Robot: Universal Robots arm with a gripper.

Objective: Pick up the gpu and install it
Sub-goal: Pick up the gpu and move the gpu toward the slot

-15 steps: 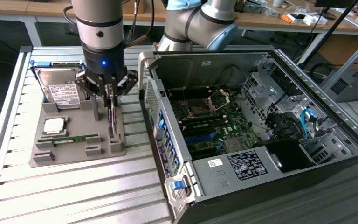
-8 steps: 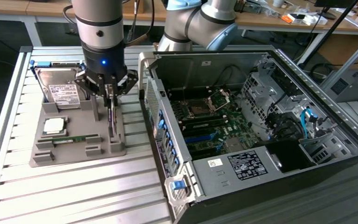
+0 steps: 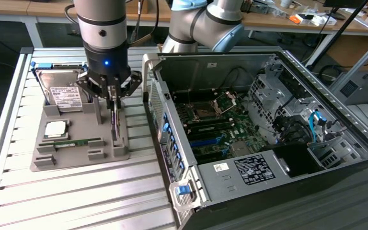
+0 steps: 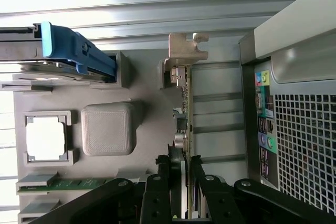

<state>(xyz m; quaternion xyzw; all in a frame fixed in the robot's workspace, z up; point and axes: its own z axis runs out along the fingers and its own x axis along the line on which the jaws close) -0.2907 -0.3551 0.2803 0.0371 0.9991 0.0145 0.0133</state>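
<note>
The thin green circuit card with a silver metal end bracket, the gpu (image 3: 115, 125) (image 4: 185, 111), is found directly beneath the jaws. It stands on edge in a slot of the grey moulded parts tray (image 3: 82, 155). The jaws are clamped on the card's upper edge, with black fingers (image 4: 157, 192) pressed against both faces. Whether the lower edge has left its slot cannot be told. The silver bracket (image 4: 185, 51) is seen at the card end away from the jaws.

The card is judged light and stiff but fragile. A thin board gripped on its edge can pivot or slip, and soldered parts and edge contacts are easily damaged. A hold on bare board along the upper edge, clear of cooler and contacts, is judged safest.

Close beside the jaws, toward the exterior view's left, a silver hard drive with a white label (image 3: 65, 96) is propped in the same tray. Well apart from the jaws, toward the exterior view's right, an open black computer case (image 3: 329, 99) is laid on the slatted aluminium counter (image 3: 75, 201).
</note>
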